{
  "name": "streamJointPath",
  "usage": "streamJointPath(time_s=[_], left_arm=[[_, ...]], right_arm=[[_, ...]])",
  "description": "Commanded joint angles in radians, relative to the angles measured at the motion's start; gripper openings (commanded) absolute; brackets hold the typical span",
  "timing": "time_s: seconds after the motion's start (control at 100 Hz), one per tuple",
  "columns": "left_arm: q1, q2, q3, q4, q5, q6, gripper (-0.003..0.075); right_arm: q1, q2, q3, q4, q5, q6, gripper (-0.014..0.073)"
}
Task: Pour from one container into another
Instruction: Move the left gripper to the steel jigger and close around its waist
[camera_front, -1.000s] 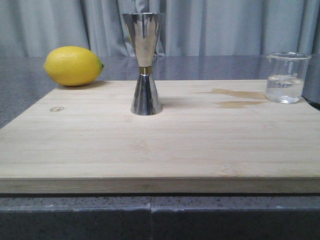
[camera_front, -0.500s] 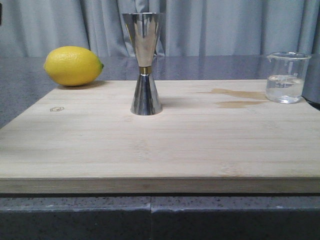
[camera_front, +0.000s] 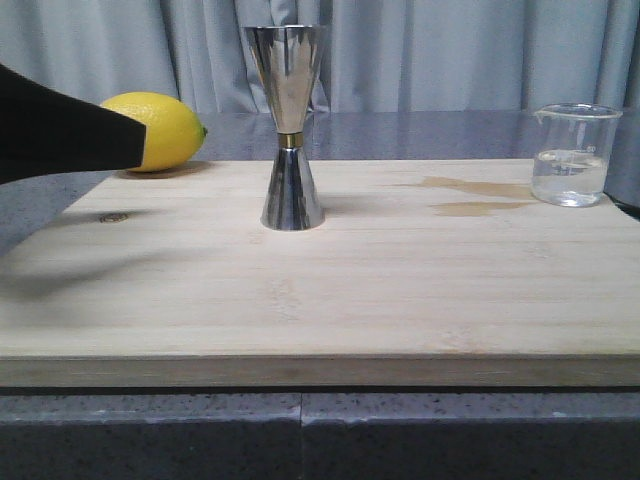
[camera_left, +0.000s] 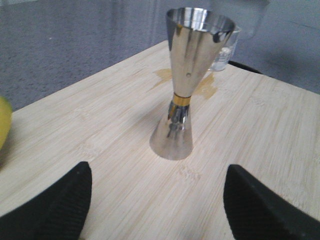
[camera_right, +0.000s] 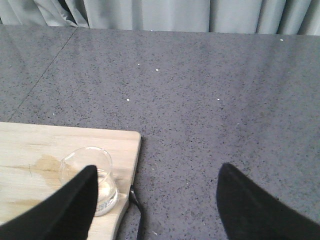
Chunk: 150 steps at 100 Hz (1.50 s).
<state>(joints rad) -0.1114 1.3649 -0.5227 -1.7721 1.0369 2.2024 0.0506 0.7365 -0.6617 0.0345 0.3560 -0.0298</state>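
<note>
The steel hourglass jigger (camera_front: 289, 130) stands upright near the middle of the wooden board (camera_front: 400, 290). In the left wrist view the jigger (camera_left: 186, 85) is ahead of my open left gripper (camera_left: 156, 200), apart from both fingers. One black finger (camera_front: 75, 135) of it shows at the left edge of the front view. The clear glass beaker (camera_front: 572, 155), holding some clear liquid, sits at the board's far right corner. My right gripper (camera_right: 157, 202) hangs open, mostly over the counter beside that corner. The beaker (camera_right: 95, 172) is partly hidden behind one finger (camera_right: 62, 210), not between the jaws.
A yellow lemon (camera_front: 172, 128) lies at the board's far left corner, partly covered by the left finger. A brownish wet stain (camera_front: 478, 197) marks the board near the beaker. Dark speckled counter (camera_right: 210, 100) surrounds the board; grey curtains hang behind.
My left gripper has come into the front view from the left, now covering part of the lemon and casting a shadow on the board. Jigger and beaker have not moved.
</note>
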Motion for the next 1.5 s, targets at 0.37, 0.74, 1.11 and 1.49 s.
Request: streamJointPath(time_s=[0.37,0.74,1.11,1.49], left_arm=[[-0.125,0.165,-0.208,-0.080,0.153,0.114,0.0513],[-0.203,0.257,-0.287,-0.080,0.117,0.114,0.0513],[-0.245,0.326,-0.341,-0.080,0.116,0.114,0.0504],[-0.271,0.361,-0.386,-0.080,0.120,0.114,0.0463]], right_arm=[[-0.006,0.001,-0.035,-0.016,-0.045,-0.012,0.0458],[-0.006,0.001,-0.035,-0.016,-0.045,-0.012,0.0458],[-0.006,0.001,-0.035,-0.018,-0.045,-0.012,0.0458],[-0.006,0.001,-0.035,-0.018,-0.045,-0.012,0.0458]])
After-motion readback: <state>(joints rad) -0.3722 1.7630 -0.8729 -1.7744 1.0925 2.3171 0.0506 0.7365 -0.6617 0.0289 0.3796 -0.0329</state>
